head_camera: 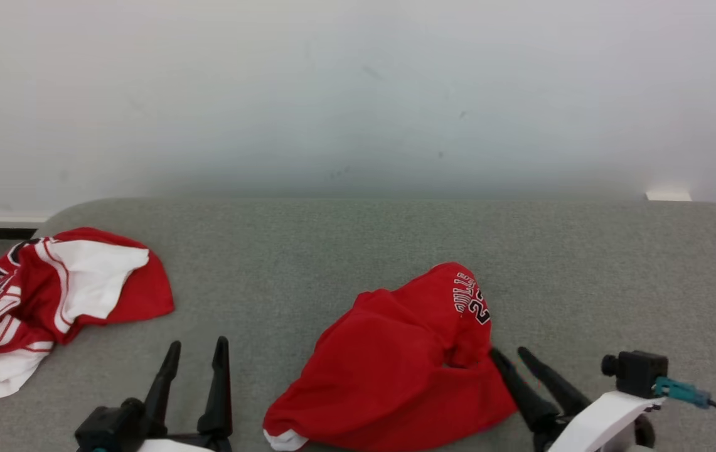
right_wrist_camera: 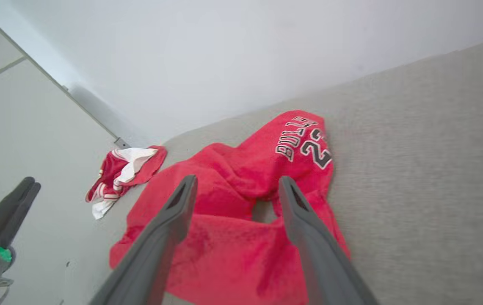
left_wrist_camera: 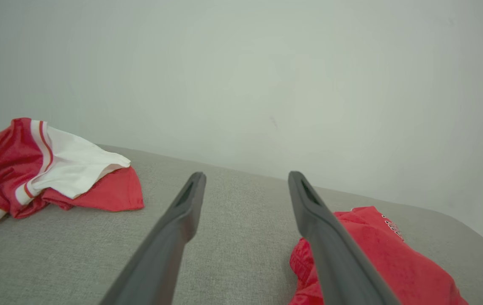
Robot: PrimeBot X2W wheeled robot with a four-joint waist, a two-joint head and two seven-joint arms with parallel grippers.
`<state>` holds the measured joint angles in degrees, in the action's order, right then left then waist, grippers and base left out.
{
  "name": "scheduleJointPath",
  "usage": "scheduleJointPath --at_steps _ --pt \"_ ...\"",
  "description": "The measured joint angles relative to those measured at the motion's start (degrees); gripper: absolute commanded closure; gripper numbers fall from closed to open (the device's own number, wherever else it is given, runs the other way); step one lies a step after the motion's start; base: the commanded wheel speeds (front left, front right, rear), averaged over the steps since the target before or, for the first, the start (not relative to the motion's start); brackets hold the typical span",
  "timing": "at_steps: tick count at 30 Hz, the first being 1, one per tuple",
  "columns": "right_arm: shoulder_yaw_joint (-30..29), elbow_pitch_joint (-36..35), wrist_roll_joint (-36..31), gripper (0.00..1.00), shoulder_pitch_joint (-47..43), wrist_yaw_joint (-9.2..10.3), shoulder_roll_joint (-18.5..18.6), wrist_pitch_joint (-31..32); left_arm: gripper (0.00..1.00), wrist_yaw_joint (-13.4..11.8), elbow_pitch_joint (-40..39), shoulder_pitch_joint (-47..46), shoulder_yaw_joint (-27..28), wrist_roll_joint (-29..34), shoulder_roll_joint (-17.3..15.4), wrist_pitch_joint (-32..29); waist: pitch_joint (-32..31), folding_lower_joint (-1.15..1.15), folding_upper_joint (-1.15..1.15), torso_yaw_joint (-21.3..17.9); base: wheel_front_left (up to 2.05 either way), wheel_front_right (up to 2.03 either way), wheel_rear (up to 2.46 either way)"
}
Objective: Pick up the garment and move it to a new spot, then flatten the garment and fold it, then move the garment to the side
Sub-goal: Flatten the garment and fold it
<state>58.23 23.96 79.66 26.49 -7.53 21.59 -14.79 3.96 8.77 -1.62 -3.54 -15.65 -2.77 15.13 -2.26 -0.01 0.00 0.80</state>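
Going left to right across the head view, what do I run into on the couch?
Red-and-white garment → left end effector → red jersey → right end effector → wrist camera.

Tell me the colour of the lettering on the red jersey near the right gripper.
Black with a white outline; the lettering shows best in the right wrist view.

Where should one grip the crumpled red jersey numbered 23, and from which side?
Probably the raised fold below the lettering on the crumpled red jersey, approached from its right by the open right pincer: that ridge stands up from the grey upholstered surface.
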Motion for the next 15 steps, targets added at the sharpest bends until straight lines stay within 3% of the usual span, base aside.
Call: scheduleJointPath --at_steps 4,10,15 --pt "-13.6 2.1 -16.2 0.0 -3.6 -0.01 1.6 -0.3 0.0 -0.1 -0.6 0.2 0.3 0.0 0.0 0.0 0.0 0.0 0.0 -2.0 0.0 0.0 0.0" --pt "-32.8 -0.9 -36.1 0.0 -16.3 -0.01 -4.7 -0.4 0.0 0.0 -1.2 0.4 0.9 0.0 0.0 0.0 0.2 0.0 0.0 -2.5 0.0 0.0 0.0" --pt "-37.0 -1.7 -44.7 0.0 -21.9 -0.01 -8.9 -0.4 0.0 0.1 -1.2 0.4 0.8 0.0 0.0 0.0 0.5 0.0 0.0 -2.1 0.0 0.0 0.0"
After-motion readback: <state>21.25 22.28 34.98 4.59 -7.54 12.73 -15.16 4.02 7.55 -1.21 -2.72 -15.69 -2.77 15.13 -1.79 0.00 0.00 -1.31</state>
